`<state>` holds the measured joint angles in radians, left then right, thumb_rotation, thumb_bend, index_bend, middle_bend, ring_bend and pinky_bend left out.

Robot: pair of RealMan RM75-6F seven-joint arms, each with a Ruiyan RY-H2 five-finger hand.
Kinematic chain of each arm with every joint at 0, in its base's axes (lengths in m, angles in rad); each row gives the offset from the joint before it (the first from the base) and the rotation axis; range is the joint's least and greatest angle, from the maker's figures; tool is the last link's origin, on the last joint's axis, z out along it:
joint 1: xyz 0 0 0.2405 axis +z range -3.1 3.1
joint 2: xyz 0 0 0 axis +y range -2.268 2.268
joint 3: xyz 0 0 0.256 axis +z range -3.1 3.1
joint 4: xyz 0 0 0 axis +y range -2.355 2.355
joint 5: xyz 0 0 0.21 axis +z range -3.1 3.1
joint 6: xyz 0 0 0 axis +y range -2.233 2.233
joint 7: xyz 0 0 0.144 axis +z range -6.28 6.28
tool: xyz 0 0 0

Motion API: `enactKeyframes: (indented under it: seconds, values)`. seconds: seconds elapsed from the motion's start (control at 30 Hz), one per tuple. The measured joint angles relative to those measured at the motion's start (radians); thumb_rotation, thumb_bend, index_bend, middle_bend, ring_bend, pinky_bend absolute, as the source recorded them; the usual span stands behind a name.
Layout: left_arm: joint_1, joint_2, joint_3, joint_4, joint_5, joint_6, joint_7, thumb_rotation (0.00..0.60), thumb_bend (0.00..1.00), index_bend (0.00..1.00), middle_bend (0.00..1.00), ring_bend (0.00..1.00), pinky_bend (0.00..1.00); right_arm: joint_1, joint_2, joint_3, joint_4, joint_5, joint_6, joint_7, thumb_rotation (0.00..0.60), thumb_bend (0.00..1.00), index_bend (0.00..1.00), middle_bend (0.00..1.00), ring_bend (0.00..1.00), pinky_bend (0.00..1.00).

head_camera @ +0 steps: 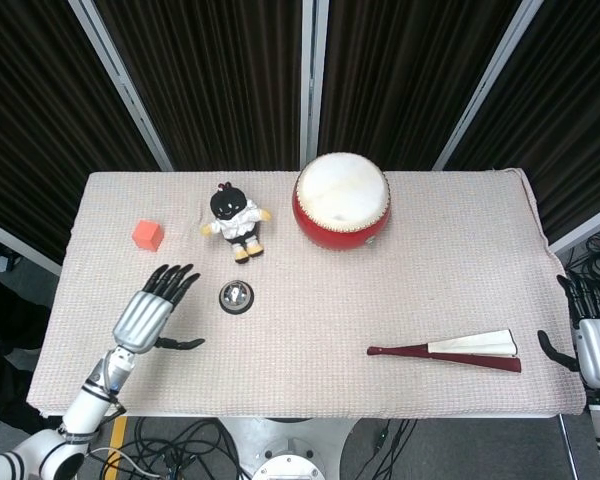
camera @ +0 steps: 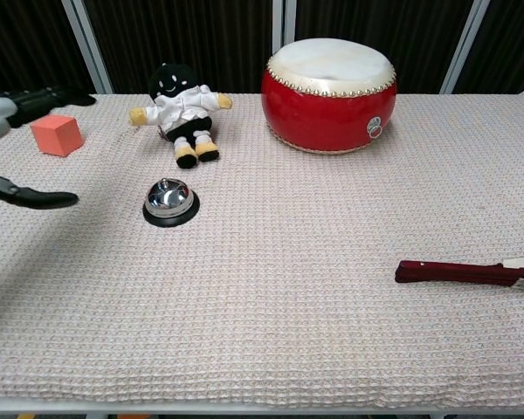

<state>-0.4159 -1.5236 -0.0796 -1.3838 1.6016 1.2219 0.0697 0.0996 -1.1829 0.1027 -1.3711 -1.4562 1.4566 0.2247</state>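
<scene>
My left hand (head_camera: 150, 312) hovers open over the left part of the table, fingers spread, holding nothing. It is just left of a silver call bell (head_camera: 236, 296) on a black base. In the chest view the left hand (camera: 2, 113) enters from the left edge, beside the bell (camera: 169, 201). My right hand (head_camera: 597, 340) stays open off the table's right edge, right of a folded fan (head_camera: 460, 350) with a dark red handle (camera: 458, 272). An orange cube (head_camera: 148, 235) lies beyond the left hand.
A black-and-white plush doll (head_camera: 236, 220) lies at the back, next to a red drum (head_camera: 341, 200) with a pale skin. The table (head_camera: 400, 290) is covered by a beige woven cloth. Dark curtains hang behind, and cables lie on the floor in front.
</scene>
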Motion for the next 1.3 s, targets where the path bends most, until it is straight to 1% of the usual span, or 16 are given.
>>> enactKeyframes:
  seconds: [0.2,0.4,0.6,0.87,1.07,1.3]
  values:
    - [-0.073,-0.108,-0.006,0.099,0.026,-0.041,-0.01,0.259,0.0,0.01,0.0,0.0,0.0,0.0,0.0,0.002,0.004,0.007,-0.006,0.003,0.6,0.25,0.0,0.0,0.0,0.0]
    - [-0.131,-0.192,-0.014,0.216,0.024,-0.08,-0.019,0.259,0.0,0.01,0.0,0.0,0.0,0.0,0.0,0.003,0.009,0.007,-0.008,0.013,0.6,0.25,0.0,0.0,0.0,0.0]
    - [-0.179,-0.244,-0.023,0.309,0.007,-0.112,-0.039,0.261,0.0,0.01,0.0,0.0,0.0,0.002,-0.001,0.004,0.016,0.007,-0.013,0.026,0.6,0.25,0.0,0.0,0.0,0.0]
    - [-0.223,-0.291,-0.028,0.389,-0.035,-0.169,-0.091,0.259,0.0,0.01,0.0,0.0,0.0,0.007,-0.005,0.007,0.043,0.022,-0.036,0.05,0.6,0.25,0.0,0.0,0.0,0.0]
    - [-0.223,-0.338,-0.005,0.451,-0.049,-0.18,-0.13,0.258,0.0,0.01,0.0,0.0,0.0,0.009,-0.007,0.008,0.054,0.026,-0.044,0.058,0.6,0.25,0.0,0.0,0.0,0.0]
    - [-0.221,-0.386,0.038,0.523,-0.05,-0.201,-0.18,0.261,0.0,0.01,0.0,0.0,0.0,0.005,-0.003,0.009,0.053,0.026,-0.038,0.063,0.6,0.25,0.0,0.0,0.0,0.0]
